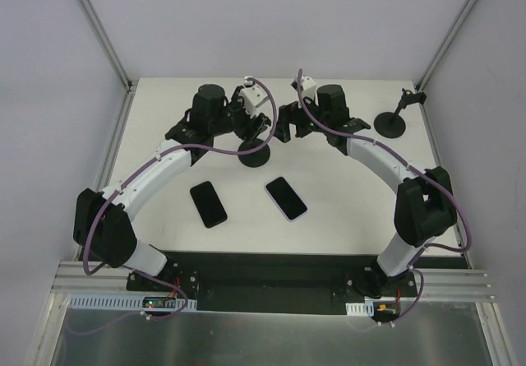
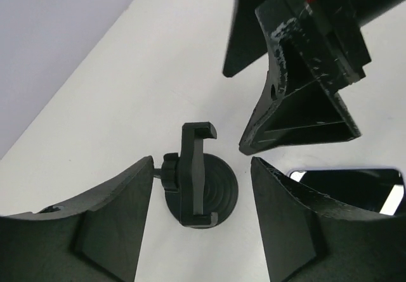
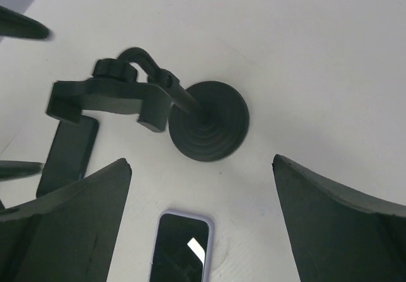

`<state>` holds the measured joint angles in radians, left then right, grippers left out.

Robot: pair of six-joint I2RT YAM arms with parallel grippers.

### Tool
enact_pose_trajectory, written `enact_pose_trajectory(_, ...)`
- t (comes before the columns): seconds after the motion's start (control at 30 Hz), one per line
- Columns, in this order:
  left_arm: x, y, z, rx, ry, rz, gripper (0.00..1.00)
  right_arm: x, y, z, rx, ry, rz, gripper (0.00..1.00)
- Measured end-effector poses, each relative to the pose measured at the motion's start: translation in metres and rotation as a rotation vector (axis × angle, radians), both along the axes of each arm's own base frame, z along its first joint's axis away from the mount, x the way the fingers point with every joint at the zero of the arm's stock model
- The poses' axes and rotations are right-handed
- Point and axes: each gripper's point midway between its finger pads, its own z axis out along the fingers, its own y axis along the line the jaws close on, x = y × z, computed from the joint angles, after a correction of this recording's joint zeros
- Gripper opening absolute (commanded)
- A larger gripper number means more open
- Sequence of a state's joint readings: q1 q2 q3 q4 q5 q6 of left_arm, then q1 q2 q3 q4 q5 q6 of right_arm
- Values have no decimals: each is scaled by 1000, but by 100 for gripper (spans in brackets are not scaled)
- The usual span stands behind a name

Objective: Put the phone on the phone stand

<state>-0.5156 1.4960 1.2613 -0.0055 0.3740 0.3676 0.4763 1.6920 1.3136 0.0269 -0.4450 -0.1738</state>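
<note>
from the overhead camera, the central phone stand (image 1: 255,154) sat on the white table (image 1: 345,210) and both arms reached in toward it. the left gripper (image 1: 251,126) hung just behind and left of the stand and the right gripper (image 1: 288,127) just behind and right, the two close together but apart. two phones lay flat, screens up, on the near side of the stand: the black phone (image 1: 208,204) to its near left and the lilac-edged phone (image 1: 286,198) to its near right, neither touching the stand nor each other. a second stand (image 1: 394,121) stood well off to the right of the central one. in the left wrist camera, the left gripper (image 2: 202,165) was released, its fingers (image 2: 95,225) spread wide to either side of the central phone stand (image 2: 198,184) without touching it. the right gripper (image 2: 298,73) showed above and right of the stand, and the lilac-edged phone (image 2: 346,187) peeked out to its right, behind one finger. in the right wrist camera, the right gripper (image 3: 202,161) was likewise released and held nothing, its fingers (image 3: 342,218) wide apart below the central phone stand (image 3: 209,120). the stand's cradle leaned out to the left of its round base. the black phone (image 3: 66,155) lay on the table just below that cradle, and the lilac-edged phone (image 3: 183,247) lay below the base, between the fingers.
</note>
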Motion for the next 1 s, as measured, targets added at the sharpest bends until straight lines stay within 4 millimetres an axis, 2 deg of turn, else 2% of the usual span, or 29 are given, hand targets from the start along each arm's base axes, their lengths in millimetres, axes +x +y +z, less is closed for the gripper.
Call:
enact_pose_trajectory(0.13,-9,12,31,-102,-33,69,71,-4,-25,-7,-107,41,-99,96)
enact_pose_trajectory(0.23,-17,32,48,-176,-53,125,71,-16,-44,-1,-169,69,-160,96)
enact_pose_trajectory(0.33,-29,53,58,-231,-61,173,73,-45,-65,2,-238,84,-206,96)
enact_pose_trajectory(0.43,-41,64,67,-276,-68,191,77,-81,-71,-4,-303,120,-188,96)
enact_pose_trajectory(0.5,-51,67,71,-295,-76,187,80,-104,-70,-19,-358,159,-154,96)
enact_pose_trajectory(0.63,-72,68,81,-314,-100,136,84,-133,-71,-56,-457,259,-115,96)
enact_pose_trajectory(0.8,-83,71,88,-319,-123,117,86,-145,-69,-89,-548,344,-112,96)
enact_pose_trajectory(1.0,-86,72,90,-324,-128,115,87,-155,-60,-123,-699,409,-79,96)
